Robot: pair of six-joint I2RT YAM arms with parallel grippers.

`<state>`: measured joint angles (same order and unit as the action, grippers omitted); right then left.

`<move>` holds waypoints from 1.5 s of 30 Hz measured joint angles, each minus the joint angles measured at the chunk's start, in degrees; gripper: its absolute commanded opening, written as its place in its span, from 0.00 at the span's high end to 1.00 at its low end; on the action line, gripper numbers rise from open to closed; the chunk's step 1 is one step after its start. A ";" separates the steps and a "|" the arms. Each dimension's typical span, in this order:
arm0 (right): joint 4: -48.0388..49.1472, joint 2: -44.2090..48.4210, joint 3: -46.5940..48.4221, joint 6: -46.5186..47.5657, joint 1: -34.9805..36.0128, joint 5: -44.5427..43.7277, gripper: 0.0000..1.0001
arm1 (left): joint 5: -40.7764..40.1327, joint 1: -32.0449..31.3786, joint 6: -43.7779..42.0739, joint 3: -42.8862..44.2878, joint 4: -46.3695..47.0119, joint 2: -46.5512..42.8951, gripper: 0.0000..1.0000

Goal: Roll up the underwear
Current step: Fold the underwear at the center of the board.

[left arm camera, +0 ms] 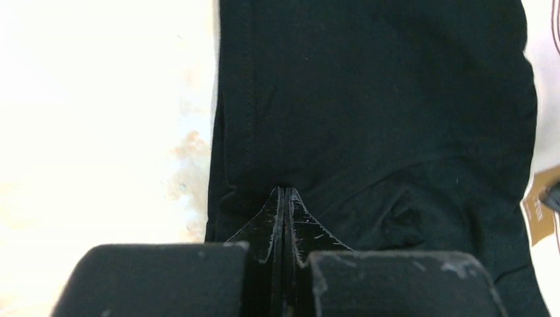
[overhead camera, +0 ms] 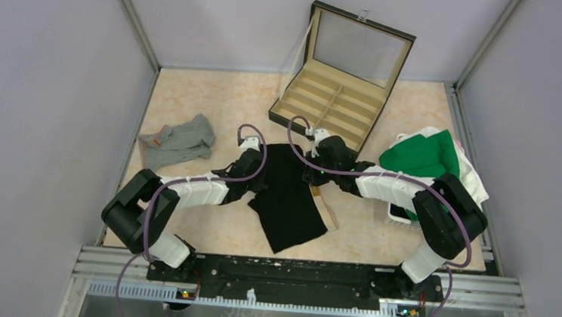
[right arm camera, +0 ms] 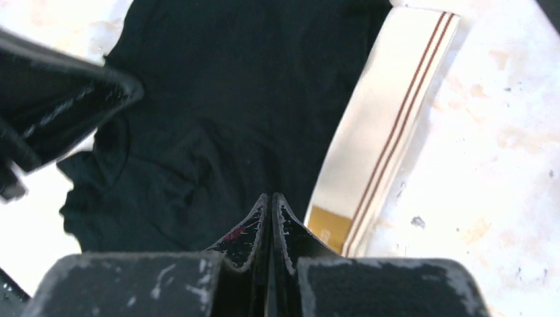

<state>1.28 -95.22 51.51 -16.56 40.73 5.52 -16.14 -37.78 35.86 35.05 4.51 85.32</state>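
The left claw (left arm camera: 285,191) and right claw (right arm camera: 271,197) are both closed, tips touching the black underwear (left arm camera: 383,99), which is spread on the desk (overhead camera: 215,93) between them. The grey underwear (overhead camera: 181,139) lies well left of the left claw.

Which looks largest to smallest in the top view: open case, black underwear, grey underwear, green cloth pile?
1. open case, lid included.
2 and 3. black underwear and green cloth pile look about alike; the pile is partly hidden, so I won't rank them.
4. grey underwear, clearly smallest.
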 measured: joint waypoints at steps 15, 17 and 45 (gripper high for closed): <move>0.59 17.31 -13.00 -0.37 -0.02 -1.90 0.76 | 3.85 12.35 -6.75 9.18 1.55 8.31 0.94; 0.09 18.95 -13.27 -0.02 -0.02 -2.58 0.73 | 4.52 12.76 -7.63 10.27 1.25 8.26 0.90; -5.86 20.65 -6.23 10.14 -0.52 0.66 0.29 | 6.64 13.77 -0.83 -4.11 -20.26 -37.18 0.01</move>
<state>-4.58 -74.56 45.28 -6.42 40.21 6.17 -9.50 -24.01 35.03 30.94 -15.75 48.14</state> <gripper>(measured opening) 0.675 0.987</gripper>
